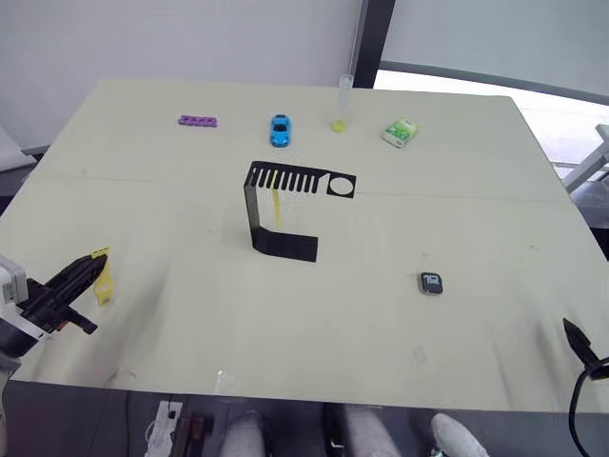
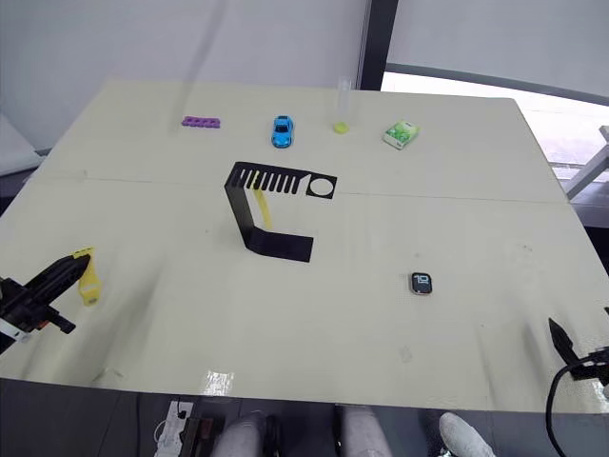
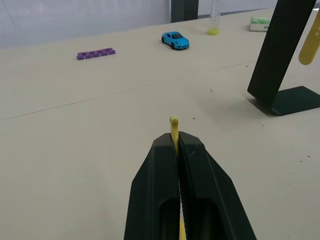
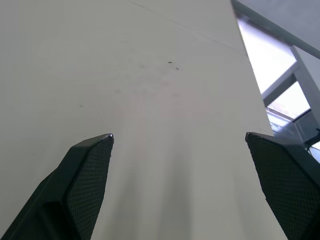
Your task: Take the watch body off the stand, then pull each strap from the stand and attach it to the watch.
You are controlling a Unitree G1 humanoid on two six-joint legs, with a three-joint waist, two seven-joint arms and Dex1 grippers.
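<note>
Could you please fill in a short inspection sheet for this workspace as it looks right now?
Surface: pale table, a few faint marks.
Job's things: stand upright mid-table, one yellow strap hanging from its slots; other yellow strap in the left gripper; watch body lying on the table, apart from the stand.
Clutter: purple block, blue toy car, clear tube, green-white packet along the far edge.
Grippers: left shut on strap; right gripper open, empty.
Cables: black cable by the right arm.
Surroundings: window far right.

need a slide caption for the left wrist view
Left gripper shut on a yellow strap, facing the black stand across the table.
</note>
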